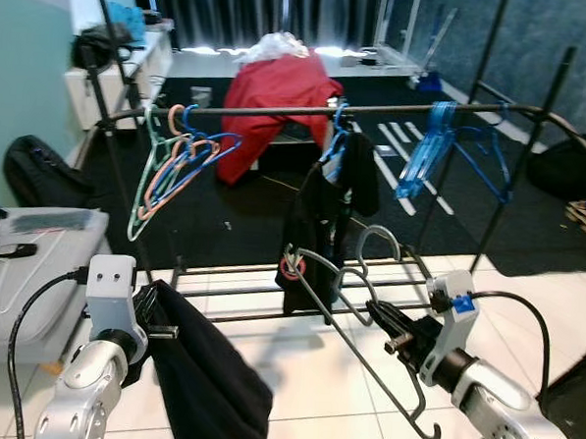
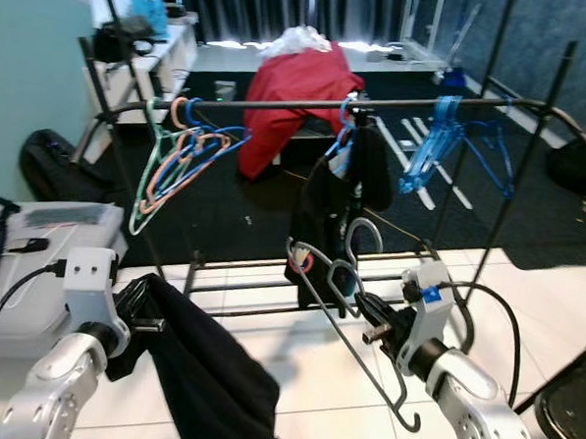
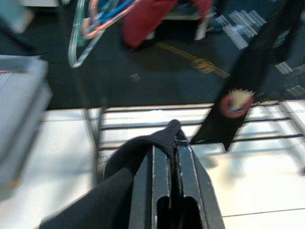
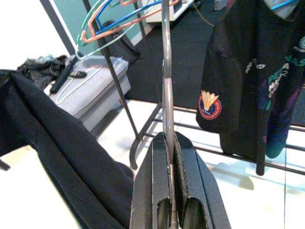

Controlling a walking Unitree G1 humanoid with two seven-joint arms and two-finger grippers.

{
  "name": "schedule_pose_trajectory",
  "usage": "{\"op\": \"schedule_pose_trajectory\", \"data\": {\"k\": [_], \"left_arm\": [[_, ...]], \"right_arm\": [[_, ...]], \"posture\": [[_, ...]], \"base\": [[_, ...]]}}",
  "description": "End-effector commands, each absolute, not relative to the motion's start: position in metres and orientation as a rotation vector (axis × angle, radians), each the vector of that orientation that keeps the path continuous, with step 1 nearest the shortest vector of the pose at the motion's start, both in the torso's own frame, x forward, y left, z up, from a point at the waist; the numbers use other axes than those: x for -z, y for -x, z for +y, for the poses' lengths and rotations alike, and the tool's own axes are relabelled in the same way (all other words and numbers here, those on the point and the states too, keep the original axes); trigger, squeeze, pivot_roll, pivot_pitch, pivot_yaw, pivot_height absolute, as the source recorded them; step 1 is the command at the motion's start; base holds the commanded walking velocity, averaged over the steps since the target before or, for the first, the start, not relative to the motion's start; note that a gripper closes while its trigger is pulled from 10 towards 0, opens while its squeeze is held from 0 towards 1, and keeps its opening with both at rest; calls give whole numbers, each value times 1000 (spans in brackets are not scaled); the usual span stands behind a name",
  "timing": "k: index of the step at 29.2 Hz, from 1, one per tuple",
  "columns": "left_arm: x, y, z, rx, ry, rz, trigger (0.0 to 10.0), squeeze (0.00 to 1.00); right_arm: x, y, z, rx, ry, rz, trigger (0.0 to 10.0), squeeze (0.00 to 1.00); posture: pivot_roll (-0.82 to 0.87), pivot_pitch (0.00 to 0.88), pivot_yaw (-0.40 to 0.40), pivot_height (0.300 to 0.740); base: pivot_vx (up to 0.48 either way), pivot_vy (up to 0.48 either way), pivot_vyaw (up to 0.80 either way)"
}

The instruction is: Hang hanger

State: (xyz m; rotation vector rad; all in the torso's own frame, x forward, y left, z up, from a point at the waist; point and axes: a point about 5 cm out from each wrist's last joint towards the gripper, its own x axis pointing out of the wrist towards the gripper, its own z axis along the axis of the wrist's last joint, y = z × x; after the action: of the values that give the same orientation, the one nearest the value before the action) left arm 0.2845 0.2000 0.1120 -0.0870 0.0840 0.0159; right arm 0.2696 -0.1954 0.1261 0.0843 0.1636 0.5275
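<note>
The right gripper [image 4: 170, 143] is clenched on the wire of a grey metal hanger [image 1: 352, 311], held low in front of the clothes rack rail [image 1: 279, 109], its hook off the rail. The left gripper [image 3: 172, 148] is clamped on a black garment [image 1: 206, 372] that drapes toward the tiled floor. On the rail hang a black T-shirt [image 1: 318, 216], a bunch of coloured hangers [image 1: 178, 164] and blue hangers [image 1: 434, 148]. A grey lidded bin [image 1: 35, 265] stands at the robot's left, its contents hidden.
</note>
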Motion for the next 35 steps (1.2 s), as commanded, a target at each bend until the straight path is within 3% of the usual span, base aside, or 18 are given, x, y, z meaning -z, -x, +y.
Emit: {"op": "schedule_pose_trajectory", "data": {"k": [1,11,17,28,35], "left_arm": [[-116,-288,209,-63,129,55,10000,0],[-119,-282,221,-202,178,48,10000,0],[-122,-284,220,-183,143,46,10000,0],[-122,-290,218,-92,137,72,10000,0],[-117,-290,213,-32,174,113,10000,0]], "right_arm": [[-126,-274,-187,-541,-84,145,10000,0],[-125,-280,-182,-569,-25,138,10000,0],[-124,-278,-190,-563,-39,149,10000,0],[-123,-282,-182,-578,-71,133,10000,0],[-120,-283,-192,-492,-77,137,10000,0]], "posture": [[-43,0,-20,740],[9,0,-71,740],[9,0,-75,740],[20,0,-61,740],[22,0,-60,740]], "base": [[0,0,781],[0,0,781],[0,0,781],[0,0,781],[0,0,781]]}}
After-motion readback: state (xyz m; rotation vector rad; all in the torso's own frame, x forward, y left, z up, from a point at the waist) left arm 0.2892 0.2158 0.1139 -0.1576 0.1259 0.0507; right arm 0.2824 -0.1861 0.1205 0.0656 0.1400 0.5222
